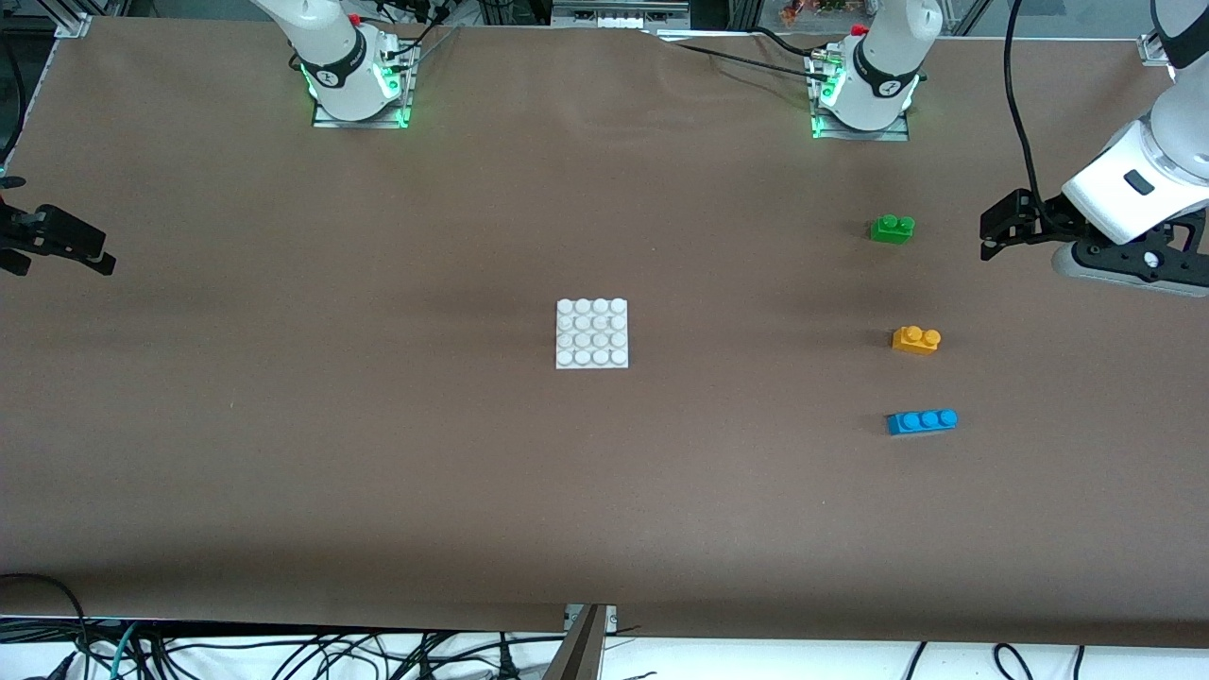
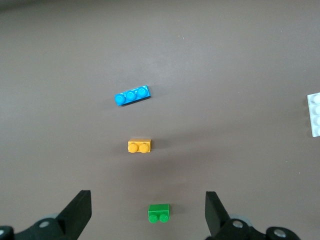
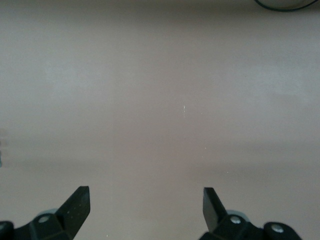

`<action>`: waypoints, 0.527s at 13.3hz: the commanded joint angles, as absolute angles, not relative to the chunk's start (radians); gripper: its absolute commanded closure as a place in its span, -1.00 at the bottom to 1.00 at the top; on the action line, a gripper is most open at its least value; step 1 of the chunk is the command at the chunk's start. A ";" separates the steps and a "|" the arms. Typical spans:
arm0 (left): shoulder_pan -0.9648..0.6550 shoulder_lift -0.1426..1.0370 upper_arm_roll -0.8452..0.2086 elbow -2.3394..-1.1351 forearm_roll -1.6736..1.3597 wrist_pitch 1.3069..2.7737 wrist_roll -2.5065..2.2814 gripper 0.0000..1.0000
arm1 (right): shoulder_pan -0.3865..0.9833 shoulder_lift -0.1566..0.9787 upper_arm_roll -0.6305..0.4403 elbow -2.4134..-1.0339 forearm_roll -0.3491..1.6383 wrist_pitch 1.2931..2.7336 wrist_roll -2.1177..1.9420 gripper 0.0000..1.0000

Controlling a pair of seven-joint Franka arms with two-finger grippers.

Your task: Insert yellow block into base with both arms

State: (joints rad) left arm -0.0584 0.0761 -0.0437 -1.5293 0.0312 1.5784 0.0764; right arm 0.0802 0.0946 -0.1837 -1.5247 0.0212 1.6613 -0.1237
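The left gripper [image 2: 147,212] hangs released, nothing held, above the green brick [image 2: 159,213]. The yellow block [image 2: 139,146] – glossy, 2 round studs – lies nearer the front camera. The right gripper [image 3: 146,207] waits spread over bare brown table [image 1: 283,425], well apart from the white 4x4-stud base [image 1: 592,332].

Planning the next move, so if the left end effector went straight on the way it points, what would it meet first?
Probably the green brick, lying between the open left end effector's fingers in the wrist view; height is unclear.

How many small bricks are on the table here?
3, in a row toward the left arm's end of the table: the green brick farthest from the front camera, the yellow block in the middle, the blue brick nearest. None looks hidden.
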 commanded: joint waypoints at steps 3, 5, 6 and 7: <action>-0.057 0.078 -0.043 -1.511 0.020 1.569 0.078 -1.00 | 0.063 0.086 -0.166 -1.525 0.009 1.646 -0.143 -1.00; -0.055 0.080 -0.038 -1.511 0.021 1.572 0.078 -1.00 | 0.061 0.086 -0.166 -1.523 0.008 1.646 -0.141 -1.00; -0.055 0.080 -0.037 -1.514 0.021 1.571 0.080 -1.00 | 0.061 0.087 -0.166 -1.525 0.008 1.646 -0.141 -1.00; -0.055 0.078 -0.037 -1.517 0.021 1.568 0.080 -1.00 | 0.061 0.090 -0.166 -1.523 0.008 1.647 -0.141 -1.00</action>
State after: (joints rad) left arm -0.0567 0.0761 -0.0400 -1.5293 0.0312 1.5784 0.0764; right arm 0.0794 0.0950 -0.1814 -1.5247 0.0195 1.6599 -0.1261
